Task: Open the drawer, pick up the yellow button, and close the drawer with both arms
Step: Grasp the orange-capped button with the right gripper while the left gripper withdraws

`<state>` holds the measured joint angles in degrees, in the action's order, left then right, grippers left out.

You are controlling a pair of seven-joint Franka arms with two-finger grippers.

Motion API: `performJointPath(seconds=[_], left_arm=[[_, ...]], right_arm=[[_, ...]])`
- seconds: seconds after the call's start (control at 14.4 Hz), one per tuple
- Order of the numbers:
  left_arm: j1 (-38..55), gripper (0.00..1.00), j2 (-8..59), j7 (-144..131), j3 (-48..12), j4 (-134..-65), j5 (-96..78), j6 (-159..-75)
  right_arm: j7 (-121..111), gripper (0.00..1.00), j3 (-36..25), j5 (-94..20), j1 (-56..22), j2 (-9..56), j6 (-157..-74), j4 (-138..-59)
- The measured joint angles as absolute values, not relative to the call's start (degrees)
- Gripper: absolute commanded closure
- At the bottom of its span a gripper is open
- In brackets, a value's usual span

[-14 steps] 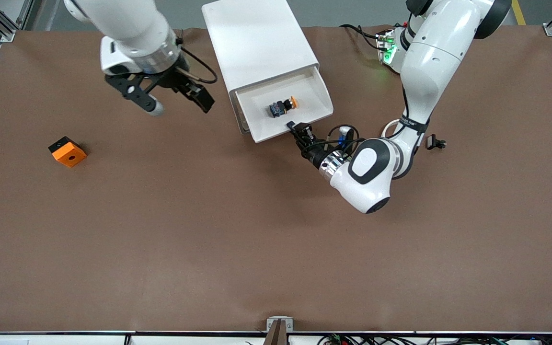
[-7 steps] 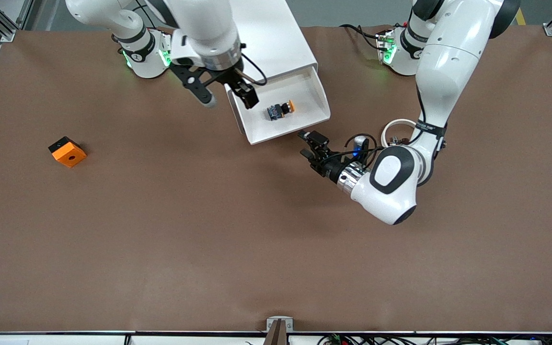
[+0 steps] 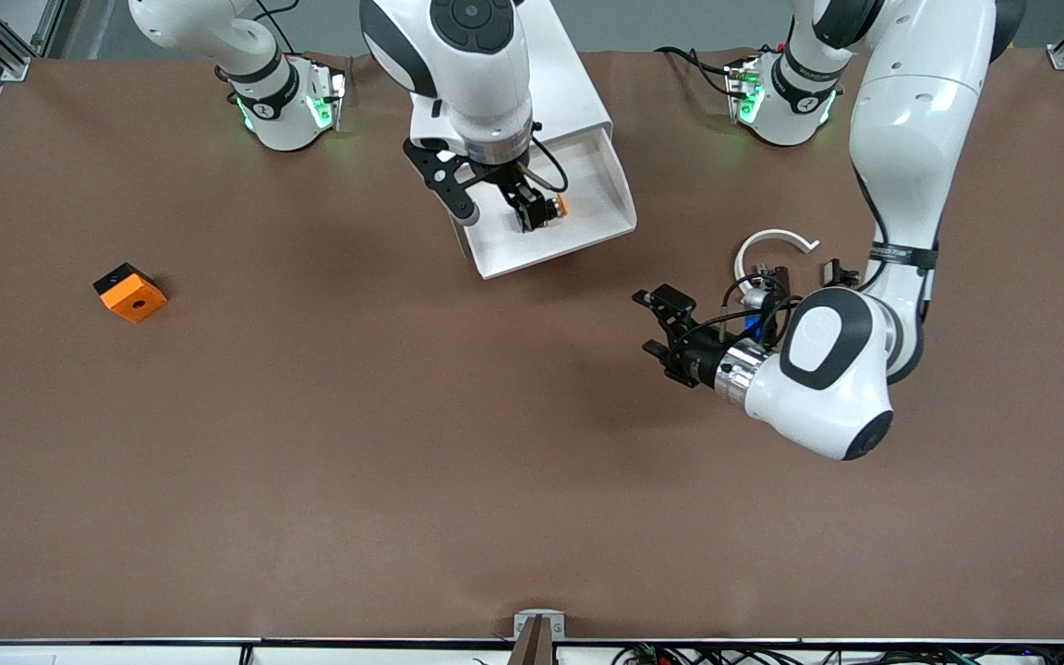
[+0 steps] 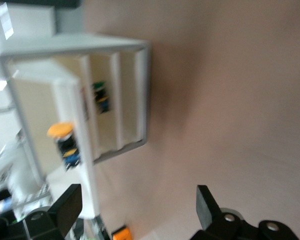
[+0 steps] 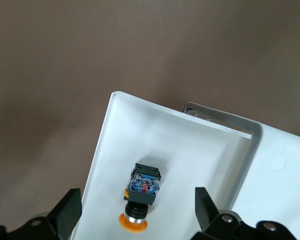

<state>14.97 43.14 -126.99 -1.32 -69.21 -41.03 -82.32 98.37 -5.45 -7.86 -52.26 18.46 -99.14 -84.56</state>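
Note:
The drawer [image 3: 587,235], highest in the white cabinet [image 3: 541,83], is pulled open. The button [image 3: 558,206], with an orange cap and dark body, lies in it. My right gripper [image 3: 498,214] is open and hangs over the drawer with the button between its fingers, not touching it. The right wrist view shows the button [image 5: 142,192] on the drawer floor [image 5: 190,145] between the open jaws of the right gripper [image 5: 137,205]. My left gripper [image 3: 646,323] is open and empty above the table. The left wrist view shows the left gripper [image 4: 138,197], the drawer front [image 4: 34,115] and the button [image 4: 64,145].
An orange cube [image 3: 130,292] lies toward the right arm's end of the table; it also shows in the left wrist view [image 4: 120,233]. A white ring piece [image 3: 772,240] and a small black clip [image 3: 839,273] lie by the left arm.
My right arm has swung from beside the cabinet to over the open drawer. My left gripper has drawn away from the drawer front toward the left arm's end.

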Motion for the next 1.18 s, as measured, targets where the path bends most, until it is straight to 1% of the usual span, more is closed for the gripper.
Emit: performJointPath(seconds=[0.35, 0.62, 0.9, 0.97, 1.11, 1.18], left_arm=[[14.87, 0.0, 38.47, -94.87, 2.42, -68.05, -23.69, -82.21], [14.87, 0.0, 37.23, -75.52, 3.0, -68.06, -12.55, -82.23], [14.23, 0.0, 33.85, -59.34, 3.08, -68.35, -9.04, -82.22], [13.56, 0.0, 32.78, -55.66, 3.12, -68.83, -8.86, -82.21], [11.66, 0.0, 30.81, -48.1, 3.17, -71.15, -8.73, -83.17], [10.72, 0.0, 29.73, -44.22, 3.18, -73.22, -8.73, -85.13]], right_arm=[[98.96, 0.0, -5.44, -7.87, -53.42, 21.63, -100.33, -84.55], [99.01, 0.0, -5.42, -7.87, -54.34, 24.02, -100.86, -84.54], [99.23, 0.0, -5.41, -7.87, -56.33, 26.27, -102.31, -84.54], [99.25, 0.06, -5.42, -7.87, -56.39, 26.6, -102.57, -84.53], [99.22, 0.33, -5.52, -7.87, -56.38, 26.94, -102.71, -84.53], [99.17, 0.43, -5.57, -7.87, -56.38, 26.97, -102.72, -84.53]])
